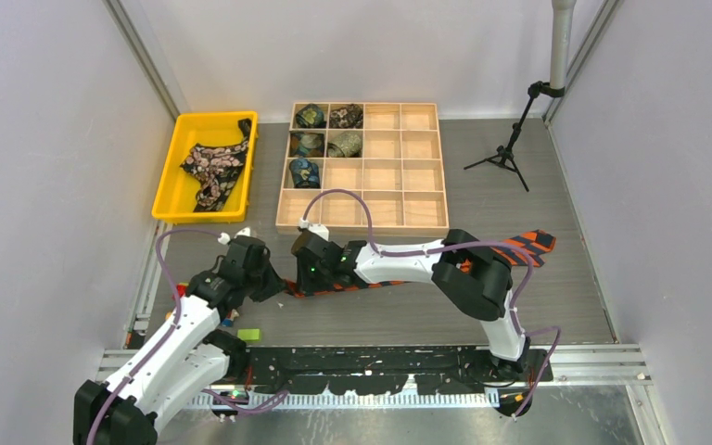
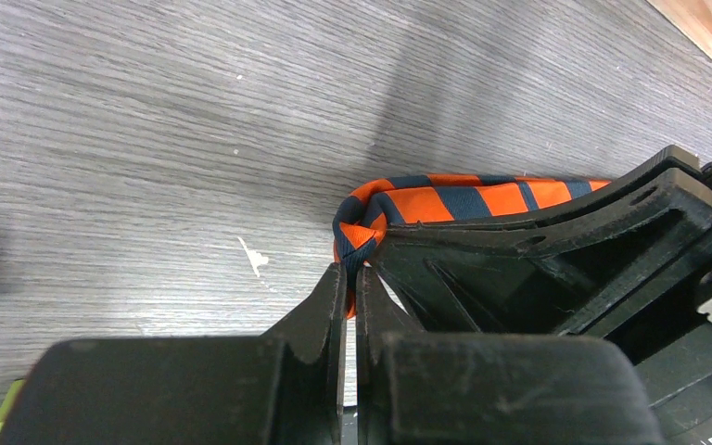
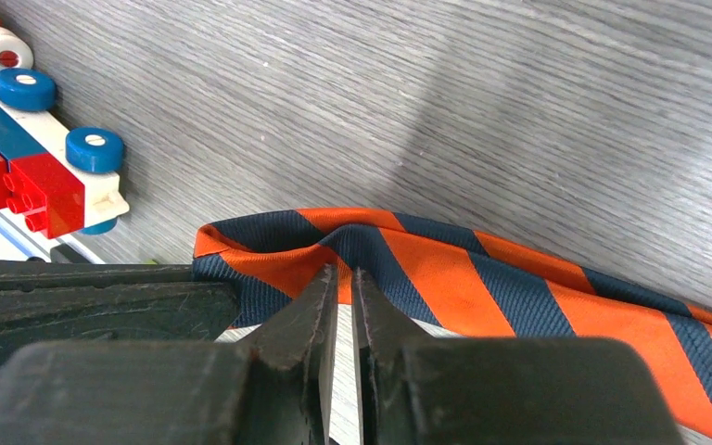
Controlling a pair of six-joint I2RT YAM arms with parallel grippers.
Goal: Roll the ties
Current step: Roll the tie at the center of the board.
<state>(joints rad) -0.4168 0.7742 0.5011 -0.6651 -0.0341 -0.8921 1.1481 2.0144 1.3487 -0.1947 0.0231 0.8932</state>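
The orange-and-dark-blue striped tie (image 1: 530, 245) lies across the table from the right toward the middle. Its near end is folded into a small bunch (image 2: 371, 213). My left gripper (image 1: 276, 284) is shut on that folded end (image 2: 350, 271). My right gripper (image 1: 302, 278) is right beside it, closing on a raised ridge of the same tie (image 3: 343, 274); the rest of the tie (image 3: 519, 287) runs flat to the right. A black tie with pink flowers (image 1: 213, 167) lies in the yellow bin (image 1: 169, 181). Several rolled ties (image 1: 311, 117) fill cells of the wooden box (image 1: 422, 176).
Toy blocks in red, white and blue (image 3: 37, 158) sit by the table's left edge, close to the grippers. A green block (image 1: 249, 335) lies near the front. A small black tripod (image 1: 505, 153) stands at the back right.
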